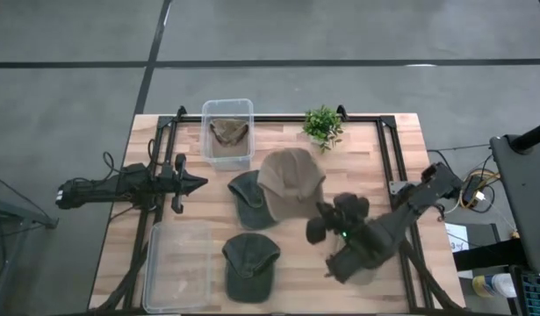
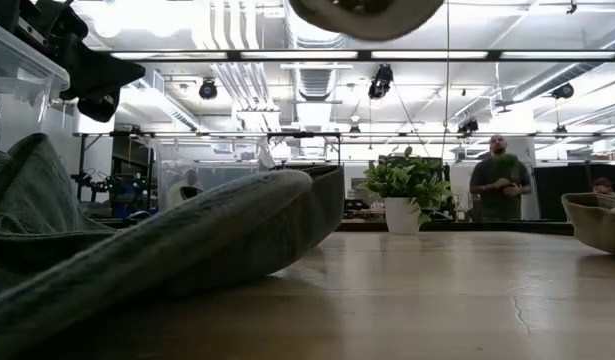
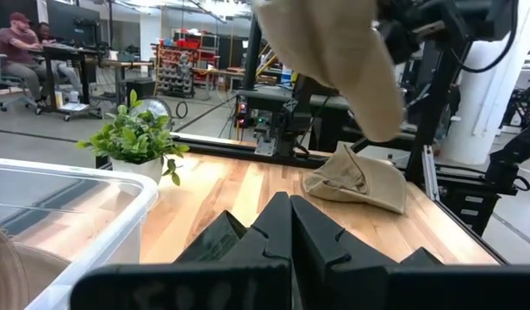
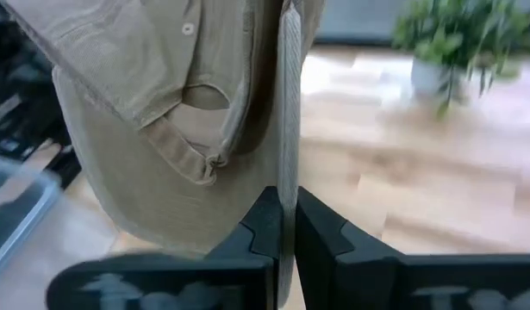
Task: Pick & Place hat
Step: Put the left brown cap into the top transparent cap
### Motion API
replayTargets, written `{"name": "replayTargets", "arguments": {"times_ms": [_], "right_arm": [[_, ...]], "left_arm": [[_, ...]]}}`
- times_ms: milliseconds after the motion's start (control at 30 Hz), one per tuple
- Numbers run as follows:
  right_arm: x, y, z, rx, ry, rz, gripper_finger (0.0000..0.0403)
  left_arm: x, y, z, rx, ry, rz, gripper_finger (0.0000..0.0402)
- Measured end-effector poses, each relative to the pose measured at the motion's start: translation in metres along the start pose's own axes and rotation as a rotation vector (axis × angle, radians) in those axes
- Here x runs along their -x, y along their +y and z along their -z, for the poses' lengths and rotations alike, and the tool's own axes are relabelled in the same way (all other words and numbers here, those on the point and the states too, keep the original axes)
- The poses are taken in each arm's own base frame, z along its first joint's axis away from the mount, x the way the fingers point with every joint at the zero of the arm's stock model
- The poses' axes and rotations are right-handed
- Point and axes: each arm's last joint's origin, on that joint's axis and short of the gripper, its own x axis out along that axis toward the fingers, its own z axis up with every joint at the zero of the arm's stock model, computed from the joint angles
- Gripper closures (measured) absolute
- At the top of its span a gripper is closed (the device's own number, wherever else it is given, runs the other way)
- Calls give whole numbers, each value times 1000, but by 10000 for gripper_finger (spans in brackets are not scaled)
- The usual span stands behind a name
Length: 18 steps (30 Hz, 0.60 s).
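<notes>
A tan cap point(image 1: 291, 178) hangs lifted over the middle of the table. It shows at the top of the low view point(image 2: 367, 15) and of the left wrist view point(image 3: 333, 60). My right gripper point(image 4: 286, 215) is shut on it, coming from the table's right side point(image 1: 319, 216). Another tan hat point(image 3: 359, 181) lies on the table near the right frame. Two dark green caps lie flat, one beside the tan cap point(image 1: 245, 200) and one near the near edge point(image 1: 250, 263). My left gripper point(image 1: 199, 183) waits shut at the left, touching nothing point(image 3: 290, 215). My right gripper pinches a thin edge of the tan cap point(image 4: 287, 164) between its two fingers. The cap is lifted clear of the table. Its crown and the back opening with the strap point(image 4: 204, 103) hang to one side of the fingers.
A clear bin point(image 1: 243, 105) at the far edge holds a brownish hat point(image 1: 227, 132). A second clear bin point(image 1: 177, 263) stands at the near left. A small potted plant point(image 1: 322, 125) stands at the far edge. A black metal frame borders the table. A person stands in the room beyond point(image 2: 499, 180).
</notes>
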Motion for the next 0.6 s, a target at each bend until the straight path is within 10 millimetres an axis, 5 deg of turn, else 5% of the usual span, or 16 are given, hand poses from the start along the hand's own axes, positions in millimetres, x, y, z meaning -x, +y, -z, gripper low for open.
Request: {"name": "replayTargets", "arguments": {"times_ms": [600], "right_arm": [[-108,44,-82,54,-163,-8,390]], "left_arm": [[0,0,0,0,0,1,402]]}}
